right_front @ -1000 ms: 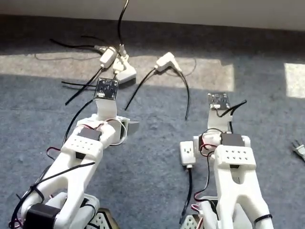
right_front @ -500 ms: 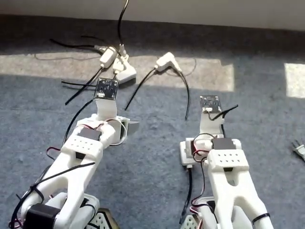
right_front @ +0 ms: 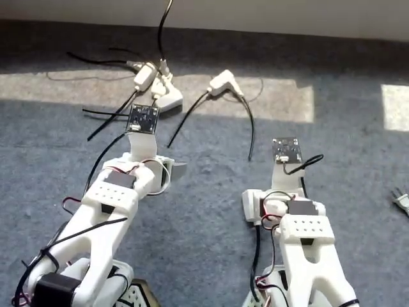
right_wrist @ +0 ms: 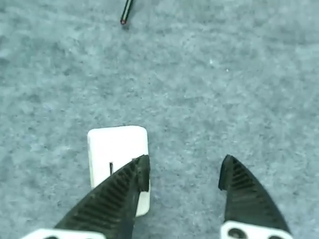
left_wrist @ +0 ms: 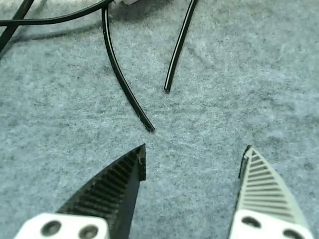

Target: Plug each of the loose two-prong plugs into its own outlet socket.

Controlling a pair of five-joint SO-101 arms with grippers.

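A white outlet socket point(right_wrist: 117, 149) lies on the grey carpet, and one black finger of my open right gripper point(right_wrist: 184, 167) hangs over its edge. From above, the same socket point(right_front: 249, 203) pokes out beside the right arm. My left gripper point(left_wrist: 193, 155) is open over bare carpet, just short of two black cable ends point(left_wrist: 149, 127). White plugs on black cords point(right_front: 153, 80) lie in a cluster at the back left, with another white plug point(right_front: 221, 82) to their right. A small two-prong plug point(right_front: 401, 201) rests at the far right edge.
Black cords point(right_front: 192, 115) trail from the back plugs toward the arms, and one cord end point(right_wrist: 123, 21) lies beyond the socket. A sunlit strip point(right_front: 281, 102) crosses the carpet at the back. Open carpet lies between the two arms.
The right arm has lowered toward the carpet, so it now covers more of the socket. The left arm has kept still.
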